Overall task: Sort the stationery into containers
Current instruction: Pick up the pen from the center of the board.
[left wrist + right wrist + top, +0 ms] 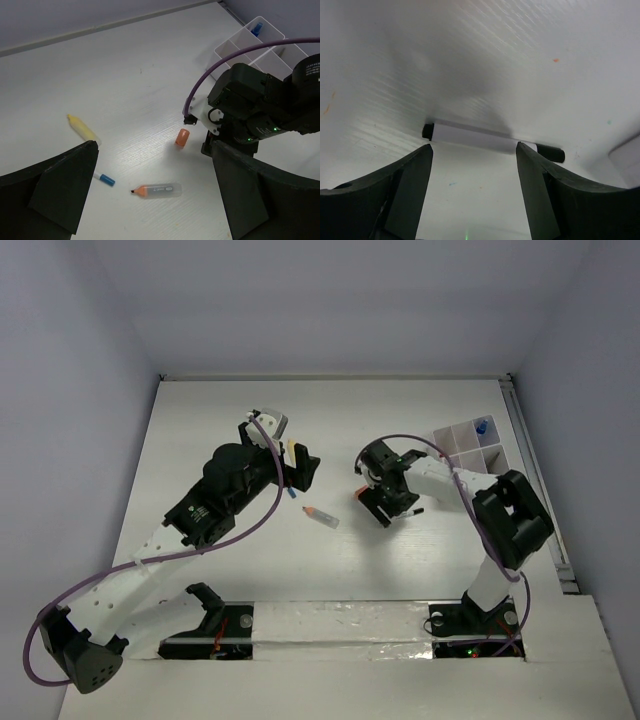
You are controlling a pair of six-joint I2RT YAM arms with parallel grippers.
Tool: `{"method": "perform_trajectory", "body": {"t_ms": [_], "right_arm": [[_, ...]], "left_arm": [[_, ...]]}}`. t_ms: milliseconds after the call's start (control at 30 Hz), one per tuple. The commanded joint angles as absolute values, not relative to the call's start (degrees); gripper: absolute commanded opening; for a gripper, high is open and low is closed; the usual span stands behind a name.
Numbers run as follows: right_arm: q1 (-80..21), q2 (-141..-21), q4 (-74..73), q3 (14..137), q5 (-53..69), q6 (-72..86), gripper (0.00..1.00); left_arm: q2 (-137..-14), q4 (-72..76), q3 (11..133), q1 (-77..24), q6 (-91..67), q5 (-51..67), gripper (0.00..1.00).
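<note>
"Sorting nearly finished?"
"Hardly. One blue piece [482,427] in the organizer [467,450], upper right; right pincer [472,150] spread over a marker [475,136] at centre; left pincer [155,150] spread, empty. Orange cap [182,137], crayon [157,190] left on worktop [220,420]."

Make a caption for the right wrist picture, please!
Open fingers poised over a white marker with black ends on the table.

The desk [150,75] is white, faintly grained and softly shiny. The organizer box [235,40] is glossy white plastic. The left claw [154,150] has matt black plastic fingers [60,190]. The orange-tipped crayon [157,190] has a frosted plastic barrel.
</note>
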State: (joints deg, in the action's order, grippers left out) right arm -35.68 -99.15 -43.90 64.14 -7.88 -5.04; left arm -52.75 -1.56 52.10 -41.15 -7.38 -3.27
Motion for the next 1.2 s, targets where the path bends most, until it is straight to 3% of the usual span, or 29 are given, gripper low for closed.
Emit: {"method": "perform_trajectory", "body": {"t_ms": [0, 100, 200, 233, 333, 400, 500, 633, 733, 767, 867, 900, 1000, 1167], "right_arm": [[-35.95, -101.77, -40.53, 66.36, -0.82, -9.14, 0.72], [-35.95, -103.0, -39.03, 66.01, 1.49, -8.7, 0.65], [-35.95, -103.19, -38.15, 63.91, 1.06, -7.74, 0.5], [-35.95, -103.1, -37.36, 63.55, 1.14, -7.39, 0.37], [-35.95, -102.31, -35.96, 63.37, 2.02, -5.02, 0.12], [-35.95, -101.43, -35.42, 63.28, 2.72, -3.61, 0.04], [-35.95, -100.2, -34.72, 62.75, 2.81, -2.37, 0.02], [-35.95, -100.89, -33.23, 62.4, 2.03, -1.5, 0.35], [-35.95, -102.56, -32.43, 62.23, 1.5, -1.49, 0.38], [-35.95, -102.92, -32.17, 62.14, 1.93, -1.58, 0.36], [-35.95, -103.62, -31.12, 61.61, 2.9, -1.41, 0.05], [-35.95, -103.27, -30.94, 61.35, 3.07, -1.32, 0.0], [-35.95, -100.91, -30.24, 61.0, 1.33, -0.62, 0.0], [-32.62, -85.72, -22.87, 59.24, -6.83, 5.07, 0.0]], "left_arm": [[-52.21, 0.09, 52.56, -41.04, -7.12, -3.25, 0.95], [-52.12, 0.09, 52.47, -41.04, -6.94, -3.34, 0.95], [-51.77, 0.09, 52.38, -41.04, -6.86, -3.51, 0.95], [-51.51, 0.09, 52.38, -41.04, -6.94, -3.43, 0.95], [-51.42, 0.09, 52.38, -41.04, -7.03, -3.08, 0.95], [-51.24, 0.09, 52.38, -41.04, -6.94, -3.16, 0.95], [-50.98, 0.09, 52.38, -41.04, -6.94, -2.99, 0.95], [-50.71, 0.09, 52.38, -41.04, -7.12, -2.81, 0.95], [-50.63, 0.09, 52.38, -41.04, -7.12, -2.73, 0.95], [-50.54, 0.09, 52.38, -41.04, -7.12, -2.72, 0.95], [-50.54, 0.09, 52.38, -41.04, -7.03, -2.64, 0.95], [-50.62, 0.09, 52.3, -41.04, -7.12, -2.64, 0.95], [-50.45, 0.09, 52.3, -41.04, -7.03, -2.64, 0.95], [-50.54, 0.09, 52.38, -41.04, -7.12, -2.2, 0.95]]}}
